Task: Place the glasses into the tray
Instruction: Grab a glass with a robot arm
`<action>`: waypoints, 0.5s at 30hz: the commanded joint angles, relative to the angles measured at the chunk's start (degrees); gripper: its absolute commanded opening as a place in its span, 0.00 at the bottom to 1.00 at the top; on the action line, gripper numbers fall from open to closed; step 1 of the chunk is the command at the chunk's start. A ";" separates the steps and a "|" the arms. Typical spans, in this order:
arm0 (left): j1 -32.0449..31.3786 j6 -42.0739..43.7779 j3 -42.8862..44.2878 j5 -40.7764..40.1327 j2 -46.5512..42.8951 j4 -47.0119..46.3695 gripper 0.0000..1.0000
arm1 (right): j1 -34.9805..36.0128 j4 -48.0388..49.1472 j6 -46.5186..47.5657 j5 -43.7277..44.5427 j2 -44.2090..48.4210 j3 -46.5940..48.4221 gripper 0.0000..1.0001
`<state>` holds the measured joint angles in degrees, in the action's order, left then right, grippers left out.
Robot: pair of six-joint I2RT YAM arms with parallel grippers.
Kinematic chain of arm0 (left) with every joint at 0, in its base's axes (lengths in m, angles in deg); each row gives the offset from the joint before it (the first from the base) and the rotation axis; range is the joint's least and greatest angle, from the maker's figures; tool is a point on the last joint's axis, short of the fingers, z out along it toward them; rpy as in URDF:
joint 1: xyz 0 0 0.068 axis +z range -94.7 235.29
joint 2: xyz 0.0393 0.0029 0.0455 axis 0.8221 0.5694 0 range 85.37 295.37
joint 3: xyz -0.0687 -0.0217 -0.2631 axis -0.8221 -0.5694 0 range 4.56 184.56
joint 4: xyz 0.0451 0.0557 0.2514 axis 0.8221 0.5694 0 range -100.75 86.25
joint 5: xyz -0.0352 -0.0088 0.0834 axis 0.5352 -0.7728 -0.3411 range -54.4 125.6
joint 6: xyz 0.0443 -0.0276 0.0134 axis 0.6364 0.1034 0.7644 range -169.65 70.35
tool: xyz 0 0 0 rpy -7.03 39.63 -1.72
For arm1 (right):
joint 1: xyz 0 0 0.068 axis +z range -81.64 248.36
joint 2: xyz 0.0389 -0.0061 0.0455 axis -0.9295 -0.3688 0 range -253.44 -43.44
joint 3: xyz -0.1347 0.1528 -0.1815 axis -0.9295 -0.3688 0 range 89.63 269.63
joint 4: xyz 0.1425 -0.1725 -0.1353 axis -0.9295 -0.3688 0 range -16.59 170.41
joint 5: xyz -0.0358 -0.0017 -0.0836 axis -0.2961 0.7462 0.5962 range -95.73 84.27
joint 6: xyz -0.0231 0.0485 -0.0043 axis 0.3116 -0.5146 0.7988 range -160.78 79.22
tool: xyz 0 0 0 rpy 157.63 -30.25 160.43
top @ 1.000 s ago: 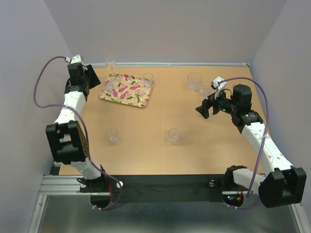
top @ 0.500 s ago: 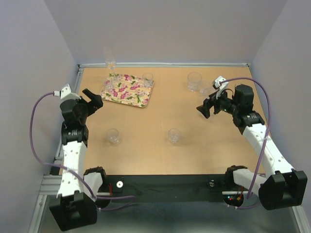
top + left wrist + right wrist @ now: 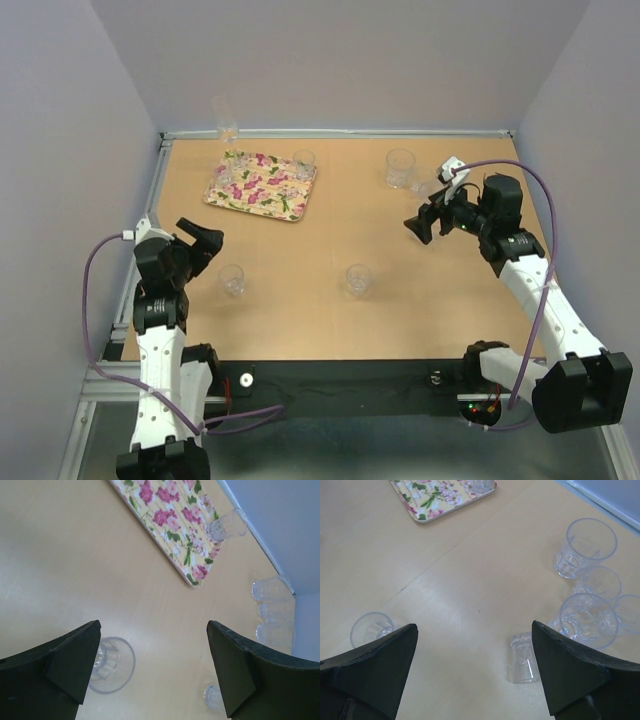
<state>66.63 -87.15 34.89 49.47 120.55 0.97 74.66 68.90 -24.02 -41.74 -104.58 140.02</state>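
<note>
The flowered tray (image 3: 262, 186) lies at the back left of the table, with a clear glass (image 3: 304, 163) on its far right corner and another (image 3: 235, 162) at its far left. It also shows in the left wrist view (image 3: 165, 520) and the right wrist view (image 3: 440, 495). My left gripper (image 3: 205, 245) is open and empty, just left of a standing glass (image 3: 233, 279), which sits by the left finger in the wrist view (image 3: 107, 665). My right gripper (image 3: 425, 225) is open and empty above bare table. A glass (image 3: 524, 657) lies on its side near its right finger.
A glass (image 3: 358, 279) stands mid-table. A large glass (image 3: 400, 168) and a cluster of several glasses (image 3: 590, 620) stand at the back right by the right arm. A tall glass (image 3: 225, 118) stands at the back edge behind the tray. Walls close in on three sides.
My left arm has swung from the tray's far left back toward the near left, ending beside the front-left glass, open and empty. The right arm has barely moved.
</note>
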 commanded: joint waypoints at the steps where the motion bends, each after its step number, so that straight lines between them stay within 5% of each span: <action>1: 0.09 -2.49 1.05 -0.06 -0.20 4.53 0.99 | -0.50 2.81 0.21 -0.91 1.11 -1.52 1.00; 15: 0.01 -5.04 2.02 -3.93 5.24 16.12 0.99 | -0.59 2.72 0.39 -0.29 1.64 -1.44 1.00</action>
<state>66.63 -91.78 34.91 47.96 123.61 12.47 74.60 68.92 -24.02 -41.74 -104.52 138.97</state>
